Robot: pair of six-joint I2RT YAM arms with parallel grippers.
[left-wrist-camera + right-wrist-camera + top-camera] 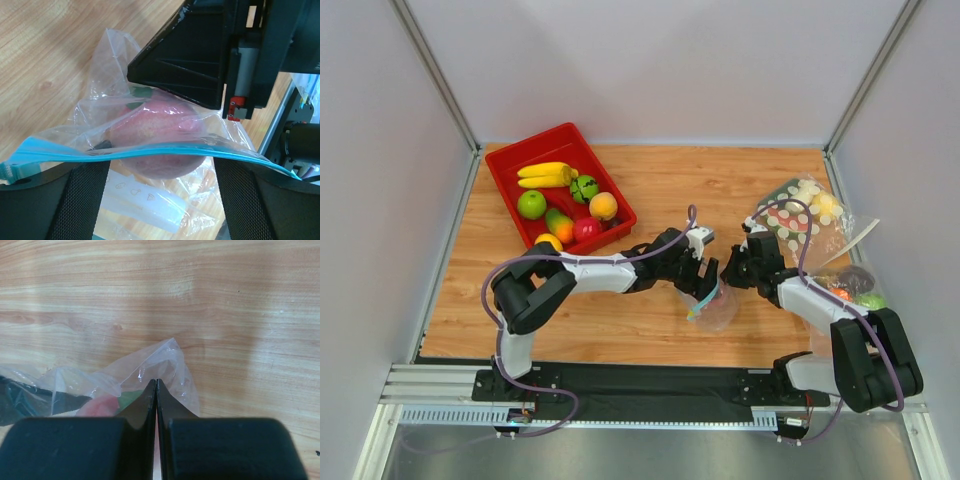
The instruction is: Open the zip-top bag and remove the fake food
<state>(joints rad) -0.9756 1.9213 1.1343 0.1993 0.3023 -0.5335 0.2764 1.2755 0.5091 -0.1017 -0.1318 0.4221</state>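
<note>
The zip-top bag (pixel 712 308) lies on the wooden table between my two grippers. In the left wrist view its blue zip strip (pixel 150 150) runs across my left gripper (pixel 160 166), which is open, its mesh pads (pixel 75 200) wide apart on either side of the bag. Inside the clear plastic sits a pink-red piece of fake food (pixel 155 127) with a green leaf; other pieces are hidden. My right gripper (pixel 156 382) is shut, pinching the bag's clear far edge (pixel 165 357). Its black finger (pixel 180 60) hangs over the bag. From above, the left gripper (pixel 703 278) and right gripper (pixel 732 270) nearly touch.
A red tray (pixel 505 170) at the back left holds bananas (pixel 545 175), a green apple (pixel 531 204) and other fruit. A bigger crinkly bag with white discs (pixel 800 215) lies at the right wall, with more small items (pixel 860 285) below it.
</note>
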